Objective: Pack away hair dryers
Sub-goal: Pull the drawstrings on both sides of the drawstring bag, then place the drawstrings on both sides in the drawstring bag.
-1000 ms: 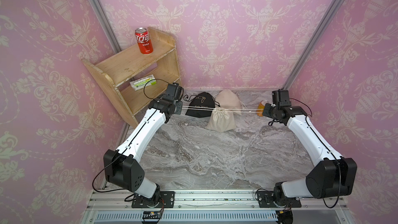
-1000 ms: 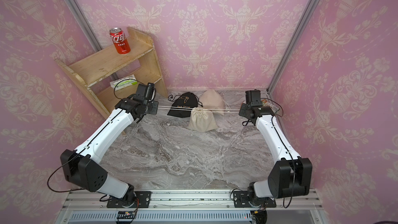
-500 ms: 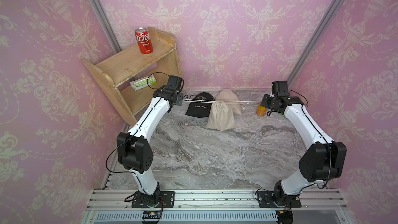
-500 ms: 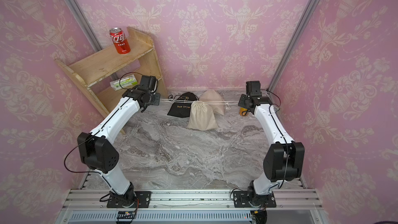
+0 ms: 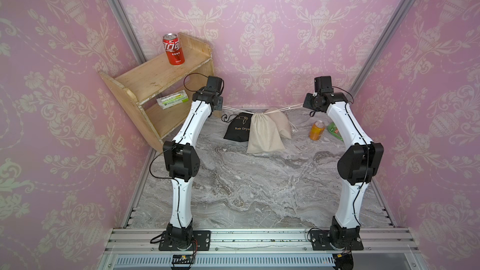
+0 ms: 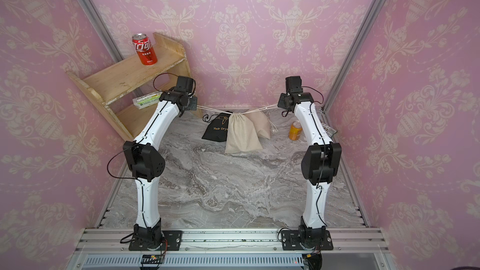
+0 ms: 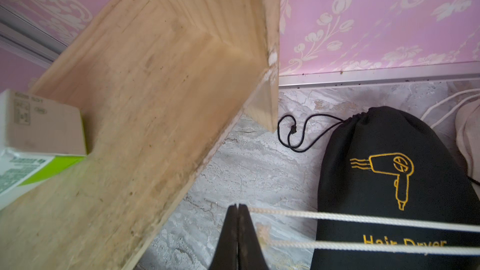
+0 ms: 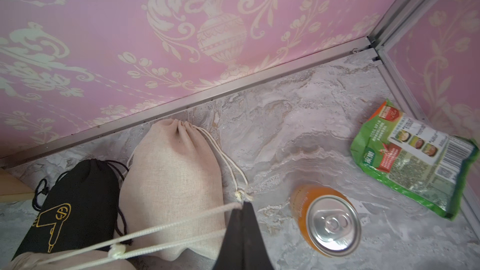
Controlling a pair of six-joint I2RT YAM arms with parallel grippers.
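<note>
**A:** While no hair dryers are showing in any view, where are they sitting?

**B:** Probably inside the three bulging pouches at the back of the table, though that is a guess. The front beige pouch [image 5: 263, 136] is hanging by its neck from a white drawstring [image 7: 363, 220]. The left gripper [image 7: 237, 206] and right gripper [image 8: 242, 205] are each pinching that drawstring, jaws fully closed on it.

**A:** How is it handling?

**B:** The cloth is looking soft and floppy. The load is seeming hard but light, since thin cord is bearing it. The cord ends are looking like the safest hold.

**A:** And the room?

**B:** Pink patterned walls [image 5: 259, 22] are enclosing a smooth grey marble tabletop [image 5: 259, 190]. A wooden shelf [image 5: 155, 79] is standing in the rear left corner. A black pouch [image 7: 389, 177] and a second beige pouch [image 8: 174, 167] are lying just behind the hanging one. A green packet [image 8: 415, 157] and an orange can [image 5: 317, 130] are sitting near the right arm, and a red can [image 5: 173, 49] is standing on the shelf.
</note>
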